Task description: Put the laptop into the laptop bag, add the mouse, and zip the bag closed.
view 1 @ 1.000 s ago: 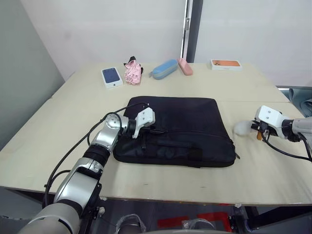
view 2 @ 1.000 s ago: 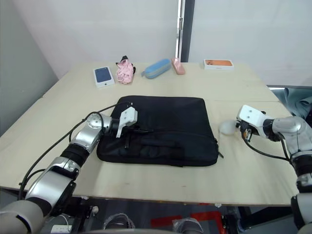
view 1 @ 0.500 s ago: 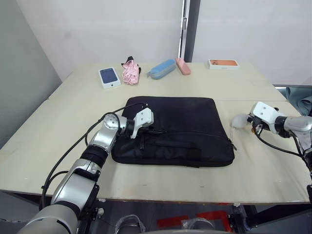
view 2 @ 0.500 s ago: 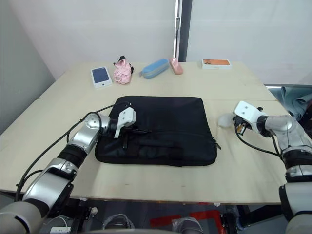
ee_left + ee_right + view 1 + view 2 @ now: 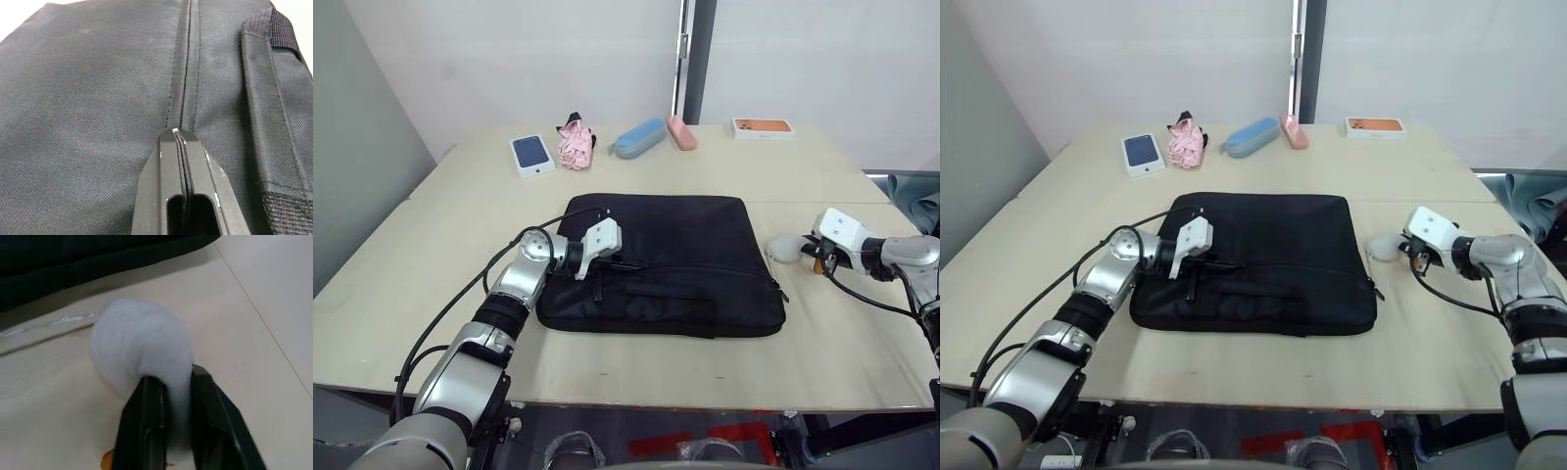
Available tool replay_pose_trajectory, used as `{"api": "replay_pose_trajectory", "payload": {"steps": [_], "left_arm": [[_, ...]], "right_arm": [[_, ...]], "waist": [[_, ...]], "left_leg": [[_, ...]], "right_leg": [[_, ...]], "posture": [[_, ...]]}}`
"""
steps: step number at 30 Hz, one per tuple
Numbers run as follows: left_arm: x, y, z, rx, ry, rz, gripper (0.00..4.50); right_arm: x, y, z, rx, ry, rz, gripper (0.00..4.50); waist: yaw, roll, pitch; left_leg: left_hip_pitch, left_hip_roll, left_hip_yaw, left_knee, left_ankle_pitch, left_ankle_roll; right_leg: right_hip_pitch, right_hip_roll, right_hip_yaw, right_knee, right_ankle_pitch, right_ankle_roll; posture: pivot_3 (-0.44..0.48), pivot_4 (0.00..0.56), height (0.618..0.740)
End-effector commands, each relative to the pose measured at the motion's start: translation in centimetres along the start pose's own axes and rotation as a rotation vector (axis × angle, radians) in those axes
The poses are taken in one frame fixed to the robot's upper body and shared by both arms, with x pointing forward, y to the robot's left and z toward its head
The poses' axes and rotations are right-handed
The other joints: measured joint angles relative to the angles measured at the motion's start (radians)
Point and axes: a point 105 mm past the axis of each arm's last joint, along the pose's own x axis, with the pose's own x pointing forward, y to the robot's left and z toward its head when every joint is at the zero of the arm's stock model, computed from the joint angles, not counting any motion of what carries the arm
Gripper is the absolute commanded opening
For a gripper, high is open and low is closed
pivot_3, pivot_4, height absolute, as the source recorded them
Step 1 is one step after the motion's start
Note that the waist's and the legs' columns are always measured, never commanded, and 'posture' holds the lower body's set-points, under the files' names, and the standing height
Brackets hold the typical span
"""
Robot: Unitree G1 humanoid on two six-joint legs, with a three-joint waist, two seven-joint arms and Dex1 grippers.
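On the near half of the pale wooden table (image 5: 401, 294), the large flat black fabric laptop bag (image 5: 685, 255) is lying zipped. Left gripper (image 5: 179, 142) is pressing on its seam, fingers closed together. Right gripper (image 5: 168, 391) is clamping a rounded white lump (image 5: 142, 347) just beside the bag's right edge.

Both eye views looked forward and down from head height over the same tabletop (image 5: 636, 362). The left wrist view faced along closed fingers, very near the laptop bag (image 5: 98, 98). The right wrist view sat close above the tabletop, sharing the bag's edge.
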Motion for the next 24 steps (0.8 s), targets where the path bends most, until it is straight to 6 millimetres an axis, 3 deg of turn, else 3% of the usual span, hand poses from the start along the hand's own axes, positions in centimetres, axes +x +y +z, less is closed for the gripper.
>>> {"api": "replay_pose_trajectory", "payload": {"steps": [1, 8, 18, 24], "left_arm": [[0.5, -3.4, -5.4, -0.155, 0.173, -0.112, 0.00], [0.4, -3.4, -5.6, -0.158, 0.172, -0.103, 0.00], [0.5, -3.6, -5.3, -0.163, 0.151, -0.109, 0.00], [0.2, -2.1, -3.4, -0.192, 0.051, -0.052, 0.00]], "right_arm": [[-0.6, 0.2, 0.6, 0.017, -0.031, 0.027, 2.11], [-2.3, 1.0, 0.3, 0.045, -0.015, 0.089, 4.48], [-5.5, 0.6, 0.4, 0.051, 0.033, 0.107, 4.48], [-6.8, -1.0, 4.5, 0.152, -0.098, 0.115, 4.48]], "waist": [[0.000, 0.000, 0.000], [0.003, 0.000, 0.000], [0.006, 0.000, 0.000], [0.004, 0.000, 0.001]], "left_leg": [[0.000, 0.000, 0.000, 0.000, 0.000, 0.000], [0.000, 0.001, 0.000, 0.000, 0.000, 0.000], [0.000, 0.002, 0.001, -0.001, -0.001, -0.001], [0.001, 0.002, 0.001, -0.001, 0.000, -0.001]], "right_leg": [[0.000, 0.000, 0.000, 0.000, 0.000, 0.000], [0.000, 0.000, 0.000, 0.000, 0.000, 0.000], [0.000, 0.001, 0.001, -0.002, 0.000, 0.000], [0.000, 0.002, 0.001, -0.001, 0.000, 0.000]], "posture": [[0.000, 0.150, 0.740], [0.000, 0.150, 0.740], [0.000, 0.150, 0.740], [0.000, 0.150, 0.740]]}}
